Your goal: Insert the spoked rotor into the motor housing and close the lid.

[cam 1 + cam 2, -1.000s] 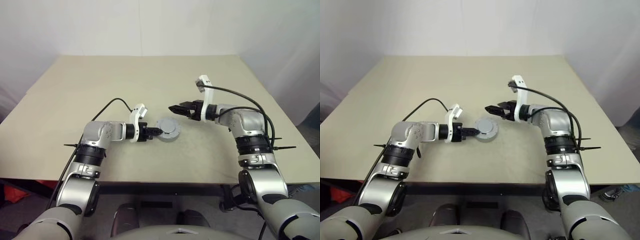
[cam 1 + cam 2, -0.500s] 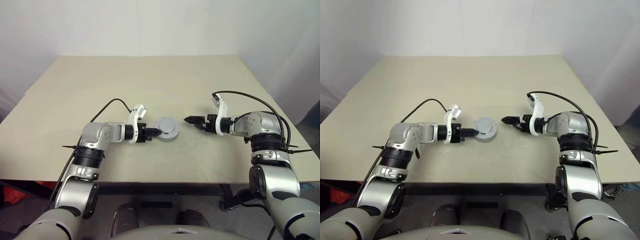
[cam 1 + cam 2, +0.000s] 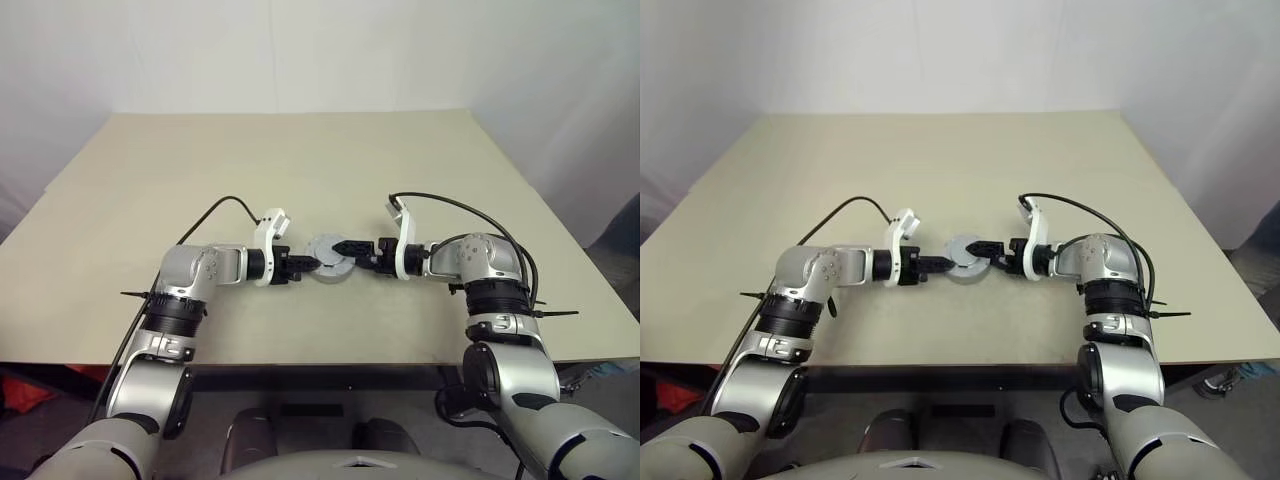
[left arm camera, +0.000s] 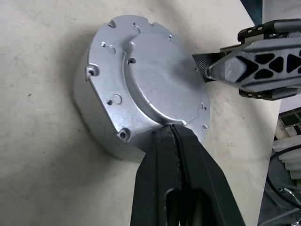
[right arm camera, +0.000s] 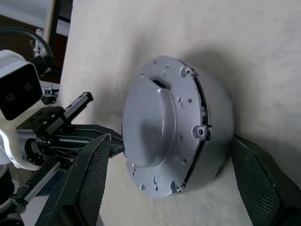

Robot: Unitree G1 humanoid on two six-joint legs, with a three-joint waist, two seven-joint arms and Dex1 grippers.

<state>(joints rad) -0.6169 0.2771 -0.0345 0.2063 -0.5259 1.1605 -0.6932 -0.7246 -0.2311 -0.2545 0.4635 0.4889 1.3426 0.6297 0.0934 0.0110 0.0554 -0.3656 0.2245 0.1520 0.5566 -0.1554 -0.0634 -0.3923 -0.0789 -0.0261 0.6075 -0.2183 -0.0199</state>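
A closed silver motor housing (image 3: 331, 259), its lid (image 4: 160, 84) already on top, sits on the beige desk (image 3: 300, 170) nearer the front edge, about midway between the side edges. The left gripper (image 3: 312, 264) has stayed put, jaws fully shut, tips touching the housing's rim. The right gripper (image 3: 345, 247), raised a second ago, has come down beside the housing, jaws spread wide on either side of it, gripping nothing.

Motor housing (image 3: 331, 260) on tabletop (image 3: 300, 160), between both end effectors.
Lid (image 4: 162, 84) seated on top of housing. Left end effector (image 3: 312, 264) touching housing's left side, fingers together; right end effector (image 3: 345, 247) at its right side, fingers straddling housing.
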